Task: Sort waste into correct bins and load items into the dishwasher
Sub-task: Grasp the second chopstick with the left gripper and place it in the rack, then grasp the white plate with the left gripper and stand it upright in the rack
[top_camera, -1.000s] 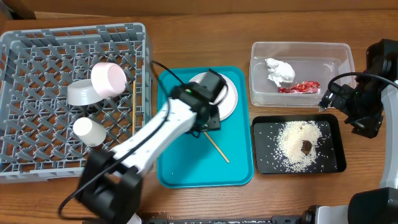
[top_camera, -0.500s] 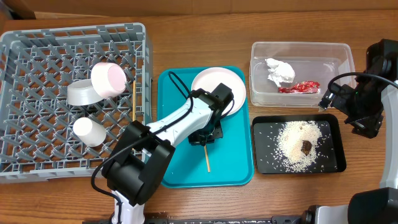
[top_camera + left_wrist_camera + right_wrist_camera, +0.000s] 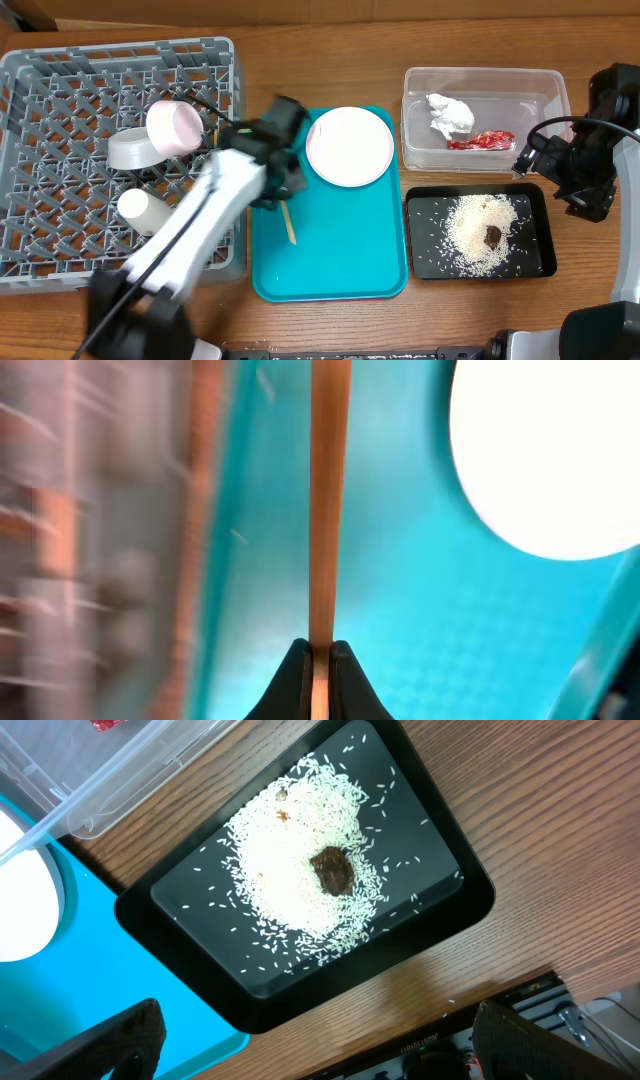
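Note:
My left gripper (image 3: 283,196) is shut on a thin wooden chopstick (image 3: 289,226), held over the left side of the teal serving tray (image 3: 340,272). In the left wrist view the chopstick (image 3: 328,510) runs straight out from between the closed jaws (image 3: 320,663). The round white plate (image 3: 350,146) lies on the teal tray. A pink bowl (image 3: 175,127), a grey-rimmed bowl (image 3: 130,150) and a white cup (image 3: 143,210) sit in the grey dish rack (image 3: 60,60). My right gripper (image 3: 320,1050) is open and empty beside the black tray (image 3: 470,910).
The clear tub (image 3: 480,75) holds a crumpled tissue (image 3: 450,115) and a red wrapper (image 3: 482,140). The black tray (image 3: 415,270) holds rice grains (image 3: 475,235) with a brown lump (image 3: 493,236). The left arm stretches across the rack's right wall.
The left gripper closed on the chopstick on the teal tray and swung left with it toward the rack. The plate is now uncovered. The right arm has not moved.

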Action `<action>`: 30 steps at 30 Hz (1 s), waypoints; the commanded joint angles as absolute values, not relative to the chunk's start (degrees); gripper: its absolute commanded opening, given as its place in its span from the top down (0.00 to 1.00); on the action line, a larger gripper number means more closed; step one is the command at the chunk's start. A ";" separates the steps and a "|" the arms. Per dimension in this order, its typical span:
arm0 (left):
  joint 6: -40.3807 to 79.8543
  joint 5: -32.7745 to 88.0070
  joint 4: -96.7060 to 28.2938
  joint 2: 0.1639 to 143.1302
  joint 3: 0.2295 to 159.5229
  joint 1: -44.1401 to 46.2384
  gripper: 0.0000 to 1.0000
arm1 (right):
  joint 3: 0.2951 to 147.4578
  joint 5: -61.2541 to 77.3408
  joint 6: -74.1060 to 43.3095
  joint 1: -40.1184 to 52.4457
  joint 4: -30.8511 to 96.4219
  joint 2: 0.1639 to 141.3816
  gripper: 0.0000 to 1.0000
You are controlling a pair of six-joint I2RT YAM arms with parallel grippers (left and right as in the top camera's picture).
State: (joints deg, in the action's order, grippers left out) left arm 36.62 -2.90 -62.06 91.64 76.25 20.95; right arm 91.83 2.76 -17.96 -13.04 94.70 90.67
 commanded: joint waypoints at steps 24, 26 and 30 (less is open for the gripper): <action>-3.88 13.98 -53.30 91.35 83.88 13.96 0.44 | 92.71 3.16 -17.56 -13.15 94.61 89.03 0.00; -5.65 9.93 -48.93 92.77 82.65 19.86 0.41 | 92.71 3.18 -17.56 -13.15 94.59 89.03 0.00; -6.46 5.02 -44.16 98.61 82.24 27.86 0.33 | 92.71 3.18 -17.56 -13.15 94.63 89.03 0.00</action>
State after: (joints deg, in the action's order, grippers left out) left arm -3.73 8.32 -45.71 93.91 82.87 23.64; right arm 91.83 2.79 -17.93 -13.04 94.65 90.67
